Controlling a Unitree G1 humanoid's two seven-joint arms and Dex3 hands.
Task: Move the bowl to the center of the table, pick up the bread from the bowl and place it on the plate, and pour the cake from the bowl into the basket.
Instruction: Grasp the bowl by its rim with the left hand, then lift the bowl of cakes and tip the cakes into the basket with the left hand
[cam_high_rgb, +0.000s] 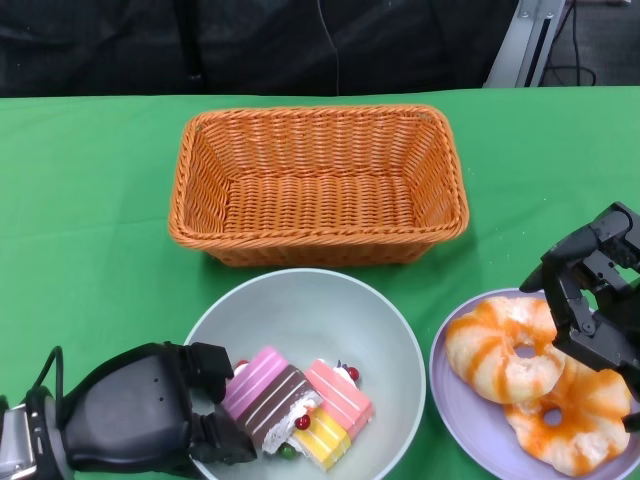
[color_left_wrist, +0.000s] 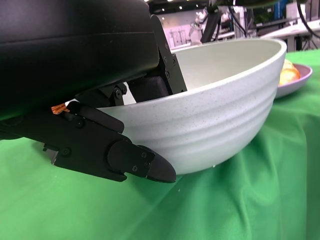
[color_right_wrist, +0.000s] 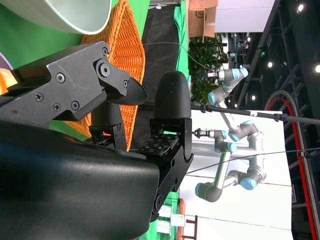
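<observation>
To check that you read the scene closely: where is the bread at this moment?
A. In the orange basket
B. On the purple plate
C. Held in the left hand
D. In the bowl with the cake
B: the head view shows the two orange-striped bread rings lying on the purple plate, while the basket is empty and the bowl holds only cake.

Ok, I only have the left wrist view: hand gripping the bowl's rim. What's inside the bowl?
Observer: Striped cake slices lie in the bowl by the left hand; no bread there.
Operator: Where's the bread?
Observer: Two orange-glazed bread rings lie on the purple plate.
Operator: And the right hand?
Observer: The right hand hangs over the plate's right side, fingers nearly closed, holding nothing.
</observation>
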